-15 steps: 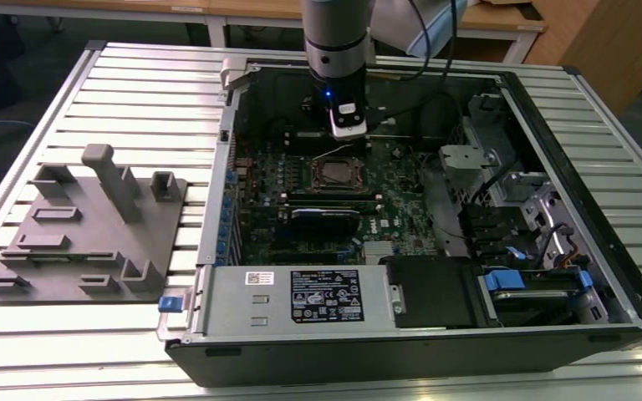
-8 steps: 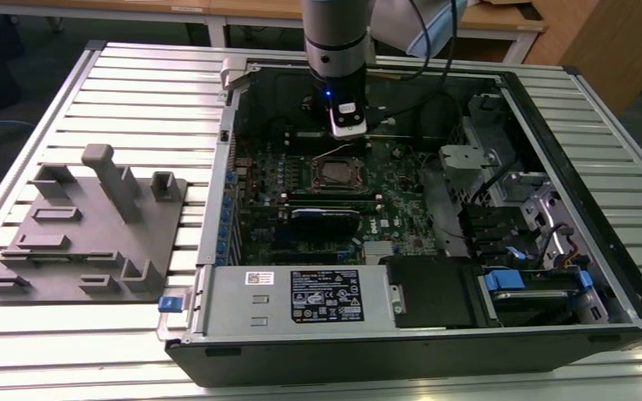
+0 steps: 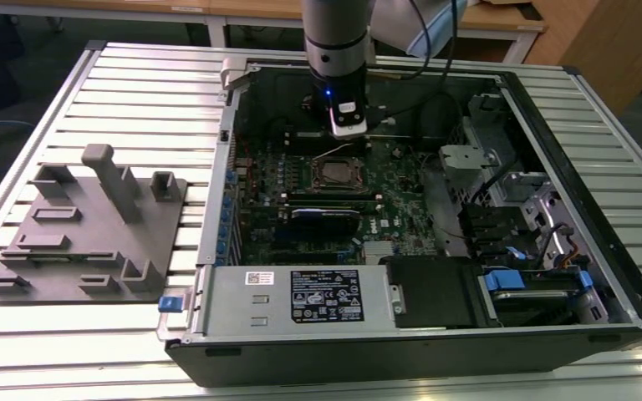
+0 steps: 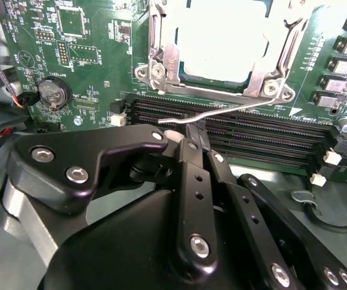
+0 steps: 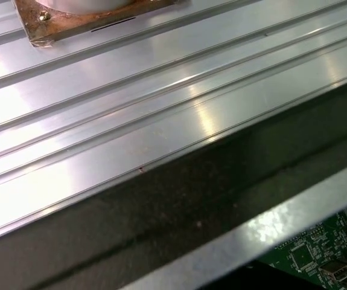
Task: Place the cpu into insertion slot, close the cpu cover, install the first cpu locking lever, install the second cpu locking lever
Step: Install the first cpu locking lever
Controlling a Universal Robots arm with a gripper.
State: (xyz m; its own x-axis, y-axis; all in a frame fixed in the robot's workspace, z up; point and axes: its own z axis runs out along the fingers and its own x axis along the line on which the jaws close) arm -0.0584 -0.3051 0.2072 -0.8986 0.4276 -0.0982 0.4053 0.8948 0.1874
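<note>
In the second wrist view my gripper (image 4: 194, 128) has its black fingers pressed together, with the tips right at a thin silvery locking lever (image 4: 239, 107). That lever stands free, slanting above the memory slots beside the socket. The cpu (image 4: 221, 36) shows as a bright silver square lying in the insertion slot (image 3: 336, 174). The cpu cover (image 4: 161, 60), a silvery frame, lies down around the chip. In the exterior view the gripper (image 3: 346, 127) hangs inside the open computer case, just behind the socket.
The case's walls (image 3: 231, 167) close in the board. A power supply box (image 3: 298, 296) sits at the front and drive bays with cables (image 3: 500, 217) at the exterior view's right. A grey fixture plate (image 3: 87, 225) lies on the ridged table at that view's left.
</note>
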